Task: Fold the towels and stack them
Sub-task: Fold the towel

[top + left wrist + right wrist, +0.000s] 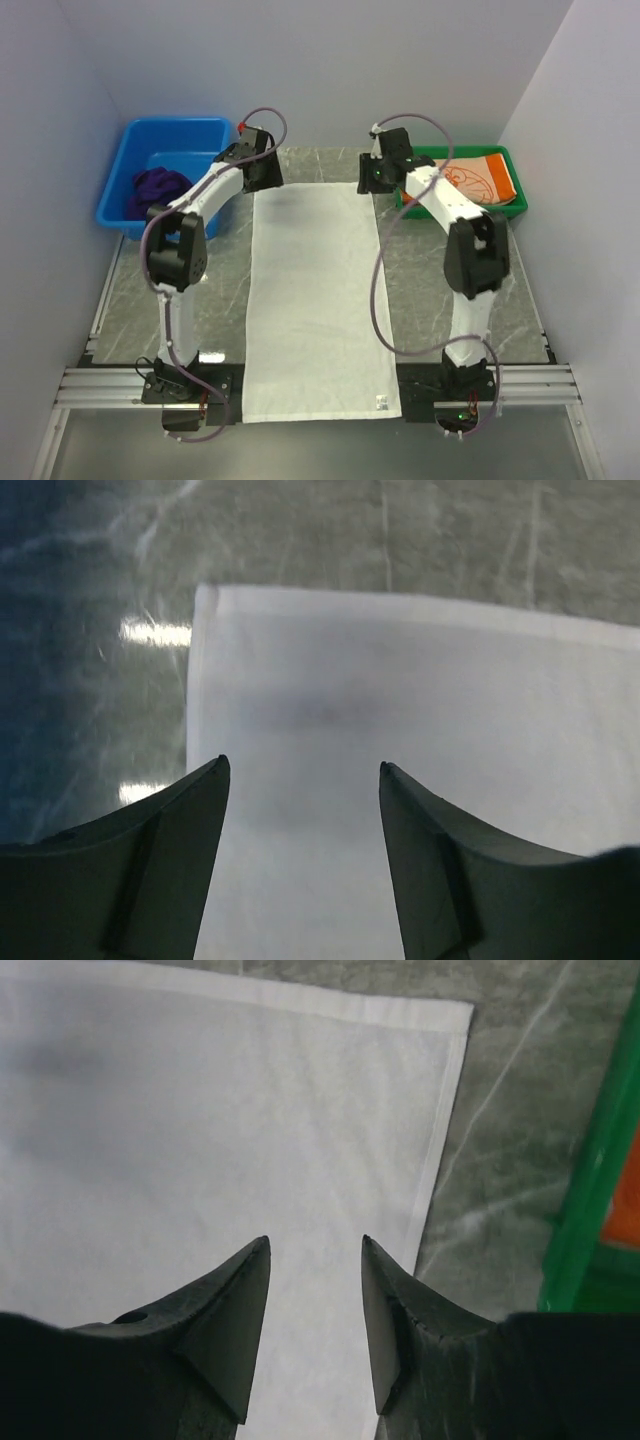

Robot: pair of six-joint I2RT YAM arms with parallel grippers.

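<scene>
While both arms reach toward the far edge of the tabletop [130, 290], the top view shows the white towel [318, 300] spread flat in a long strip down the middle. Its near end lies over the near edge between the two arm bases. The left arm [180, 250] ends at the towel's far left corner and the right arm [470, 250] at its far right corner. A blue bin [175, 130] in the far left corner of the tabletop holds the crumpled purple towel [155, 188]. A green tray [520, 205] in the far right corner holds the orange towel [490, 178], lying flat.

Left wrist view: the left jaws stand apart with nothing between them, above the white towel [400, 680] near its hemmed corner, with grey marbled tabletop [300, 530] beyond.

Right wrist view: the right jaws are also apart and hold nothing, above the white towel [200, 1110] beside its side hem. The green tray [590, 1180] and a sliver of orange towel [628, 1200] show at the right
</scene>
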